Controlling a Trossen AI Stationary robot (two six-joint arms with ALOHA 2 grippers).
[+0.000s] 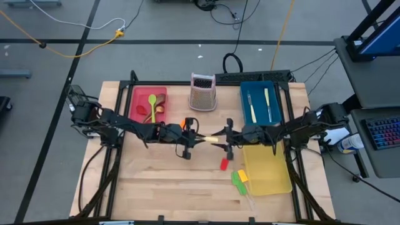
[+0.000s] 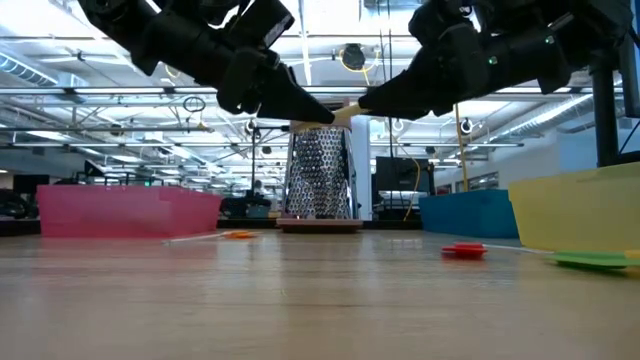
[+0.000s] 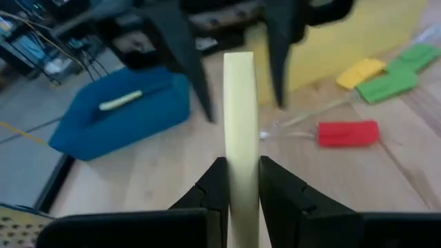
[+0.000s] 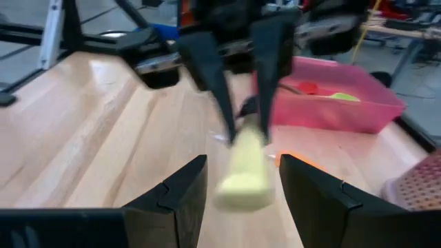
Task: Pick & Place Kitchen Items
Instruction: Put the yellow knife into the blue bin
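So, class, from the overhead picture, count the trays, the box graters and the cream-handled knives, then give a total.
Trays: 3 (red, blue, yellow)
Box grater: 1
Cream-handled knives: 3 (two in the blue tray, one in the left gripper)
Total: 7

No readable text, label, brand, number or sign appeared in any of the views; nothing legible stood on the trays, the grater, the utensils, the arms or the room's fittings beyond.
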